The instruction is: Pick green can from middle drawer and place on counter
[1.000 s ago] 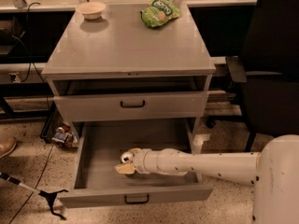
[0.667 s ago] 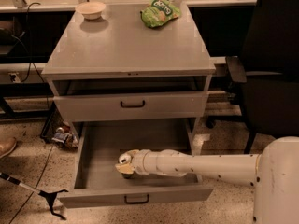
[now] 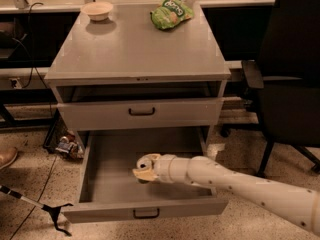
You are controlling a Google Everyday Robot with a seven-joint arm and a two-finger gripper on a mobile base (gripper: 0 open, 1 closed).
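Floor, left: a brown shoe (image 3: pixel 6 156) is seen at the frame edge, and a black grabber tool (image 3: pixel 54 213) lies beside the cabinet.
Bowl (image 3: pixel 97 10): a small pale bowl is set at the back left of the counter.
Counter (image 3: pixel 135 49): the flat grey cabinet top.
Snack bag (image 3: pixel 171 15): a light-green bag is laid at the back of the counter, right of the bowl.
Closed drawer (image 3: pixel 90 116): shut under the counter, with a black handle at its middle.
Middle drawer (image 3: pixel 112 184): pulled fully out below the closed drawer.
Gripper (image 3: pixel 142 169): held low inside the middle drawer, near its centre; it is shut.
Green can: it cannot be made out; whether it is hidden at the gripper cannot be told.
Arm (image 3: pixel 240 184): a white arm is extended in from the lower right.
Office chair (image 3: pixel 290 74): a black chair stands right of the cabinet.
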